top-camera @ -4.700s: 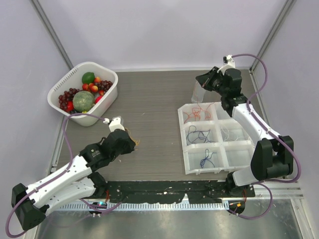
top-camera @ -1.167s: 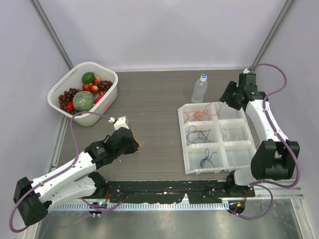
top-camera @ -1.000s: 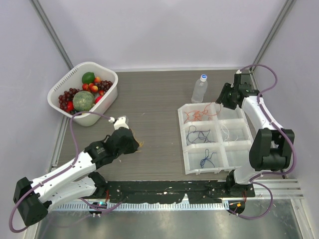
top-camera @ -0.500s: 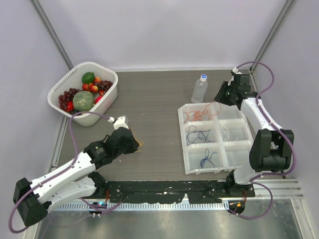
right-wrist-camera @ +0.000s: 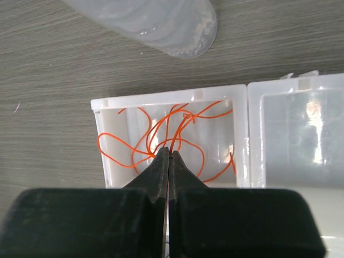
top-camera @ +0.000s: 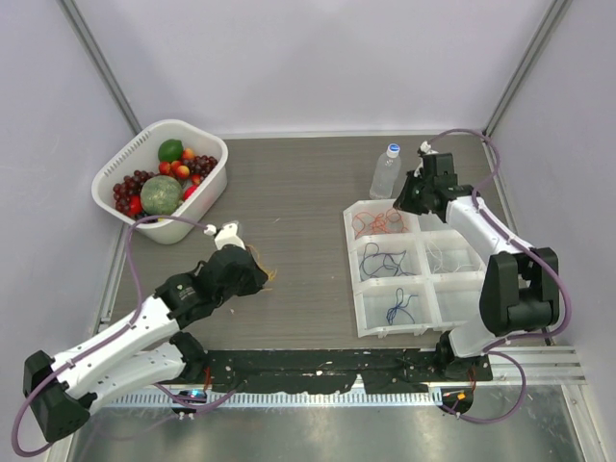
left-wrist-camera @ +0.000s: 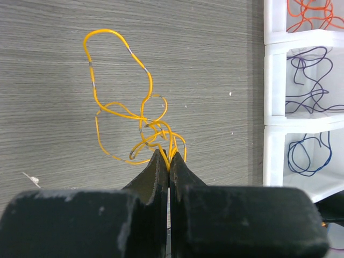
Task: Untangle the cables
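My left gripper (top-camera: 258,279) is shut on a tangled yellow-orange cable (left-wrist-camera: 141,121), pinched at the tips (left-wrist-camera: 169,160) low over the table. That cable shows as a small tuft (top-camera: 270,277) in the top view. My right gripper (top-camera: 403,202) is shut, its tips (right-wrist-camera: 169,152) over the far-left compartment that holds the orange cables (right-wrist-camera: 177,129). I cannot tell whether it touches them. Other compartments hold a dark purple cable (top-camera: 383,258), a blue cable (top-camera: 399,308) and a white cable (top-camera: 443,258).
The white six-compartment organizer (top-camera: 352,289) lies at the right; its wall (left-wrist-camera: 271,80) is right of my left gripper. A clear bottle (top-camera: 385,173) stands just behind it, lying across the top of the right wrist view (right-wrist-camera: 156,24). A fruit basket (top-camera: 219,166) is far left.
The right gripper left the bottle standing, swung out to the right, then came back left and down over the orange-cable compartment. The left gripper has barely moved and still holds the yellow-orange cable.
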`<action>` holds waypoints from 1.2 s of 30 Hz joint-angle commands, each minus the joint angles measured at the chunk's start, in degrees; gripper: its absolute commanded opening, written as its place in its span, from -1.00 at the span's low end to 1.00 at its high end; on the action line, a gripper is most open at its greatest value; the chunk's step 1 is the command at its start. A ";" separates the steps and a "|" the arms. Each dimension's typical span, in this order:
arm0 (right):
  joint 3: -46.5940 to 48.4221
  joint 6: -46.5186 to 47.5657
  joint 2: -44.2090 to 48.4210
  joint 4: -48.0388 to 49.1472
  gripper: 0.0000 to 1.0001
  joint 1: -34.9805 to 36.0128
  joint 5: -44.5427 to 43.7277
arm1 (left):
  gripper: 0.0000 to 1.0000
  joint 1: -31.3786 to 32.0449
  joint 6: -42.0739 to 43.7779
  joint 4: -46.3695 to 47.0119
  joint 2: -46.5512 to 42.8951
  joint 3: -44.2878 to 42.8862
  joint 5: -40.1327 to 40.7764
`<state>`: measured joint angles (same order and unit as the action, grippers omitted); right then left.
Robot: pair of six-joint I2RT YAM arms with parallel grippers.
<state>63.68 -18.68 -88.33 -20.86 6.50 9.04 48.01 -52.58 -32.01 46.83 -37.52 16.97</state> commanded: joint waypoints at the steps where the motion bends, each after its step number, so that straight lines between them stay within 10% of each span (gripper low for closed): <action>1: -2.32 -5.05 3.52 2.40 -0.99 2.11 -3.84 | -1.00 0.16 -2.44 1.51 -0.95 -1.16 0.43; 14: -5.51 -5.76 0.88 5.13 -0.89 5.71 -11.50 | -1.00 0.16 -1.21 5.29 5.20 -4.58 -2.64; 22: 4.87 -3.48 6.93 -12.61 0.22 11.84 -15.36 | -1.00 0.16 -2.27 6.09 9.07 -6.25 -6.33; 27: 0.32 -5.39 14.06 -10.61 0.36 23.19 -14.76 | -0.99 -0.02 -1.04 4.77 10.04 -6.87 -10.46; 32: -6.45 -15.93 16.09 -1.66 0.26 32.23 -9.92 | 0.25 -0.37 -1.65 -3.66 7.76 -7.31 -11.52; 36: -7.52 -21.56 11.36 1.70 0.12 38.57 -10.53 | 0.43 -0.72 -3.23 -5.96 4.07 -4.24 -10.29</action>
<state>57.30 -31.94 -72.71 -24.62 40.88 -2.09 47.88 -55.02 -34.04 54.81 -42.41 6.57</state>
